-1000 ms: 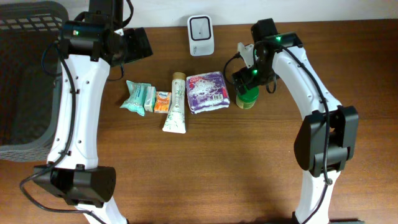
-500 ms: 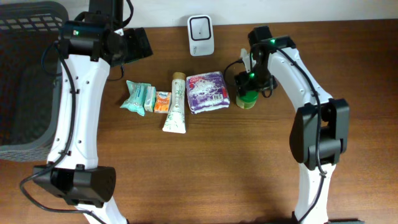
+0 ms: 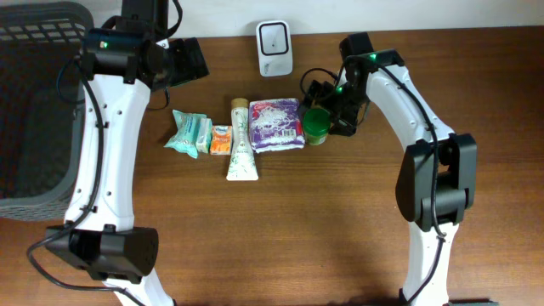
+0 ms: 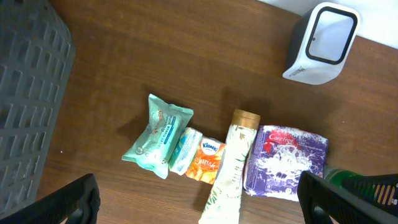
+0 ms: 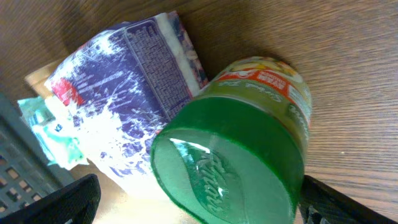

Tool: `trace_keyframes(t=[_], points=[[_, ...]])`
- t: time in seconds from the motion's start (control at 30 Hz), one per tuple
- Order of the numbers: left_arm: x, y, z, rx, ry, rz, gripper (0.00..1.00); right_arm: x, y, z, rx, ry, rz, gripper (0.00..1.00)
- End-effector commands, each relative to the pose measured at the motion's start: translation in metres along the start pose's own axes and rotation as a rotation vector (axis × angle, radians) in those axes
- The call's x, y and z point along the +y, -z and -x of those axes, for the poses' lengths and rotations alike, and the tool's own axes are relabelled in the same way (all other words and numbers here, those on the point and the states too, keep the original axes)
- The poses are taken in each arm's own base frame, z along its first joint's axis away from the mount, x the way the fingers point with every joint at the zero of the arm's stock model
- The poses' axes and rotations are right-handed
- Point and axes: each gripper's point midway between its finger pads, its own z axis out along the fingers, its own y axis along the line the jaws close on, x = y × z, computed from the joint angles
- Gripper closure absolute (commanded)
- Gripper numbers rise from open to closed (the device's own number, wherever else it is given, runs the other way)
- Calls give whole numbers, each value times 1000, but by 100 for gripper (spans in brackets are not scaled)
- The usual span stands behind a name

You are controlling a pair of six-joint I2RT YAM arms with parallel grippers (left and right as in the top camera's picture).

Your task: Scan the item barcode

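Right gripper [image 5: 199,200], jaws spread wide and not yet clamped, straddles the green-lidded jar [image 3: 316,126], which touches the purple packet [image 3: 276,124] on the surface [image 3: 340,221]. A sound grasp would close squarely on the jar's body, lift it clear of the packet, then turn its label toward the scanner [image 3: 274,38]. Left gripper [image 4: 205,200] hangs apart and empty, high over the surface.
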Motion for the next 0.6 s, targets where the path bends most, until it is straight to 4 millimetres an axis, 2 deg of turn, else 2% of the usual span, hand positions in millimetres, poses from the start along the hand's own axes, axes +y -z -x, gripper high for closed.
trace_keyframes(t=[0.0, 0.07, 0.17, 0.2, 0.23, 0.3, 0.4, 0.47, 0.57], points=[[4, 0, 3, -9, -10, 12, 1, -17, 14, 21, -94, -7, -74, 2], [4, 0, 3, -9, -10, 12, 1, -21, 35, 38, -186, 127, -171, 2], [4, 0, 3, -9, -10, 12, 1, -22, 75, 59, -324, 229, -325, 2], [4, 0, 3, -9, -10, 12, 1, -10, 88, 67, -369, 323, -339, 2], [4, 0, 3, -9, -10, 12, 1, 0, 92, 70, -381, 440, -338, 2], [4, 0, 3, -9, -10, 12, 1, 13, 89, 71, -352, 786, -377, 2], [4, 0, 3, -9, -10, 12, 1, 31, 57, 44, -209, 1140, -245, 1], [4, 0, 3, -9, -10, 12, 1, 29, 42, 28, -126, 1298, -214, 1], [4, 0, 3, -9, -10, 12, 1, 28, 37, 17, -83, 1357, -170, 1]])
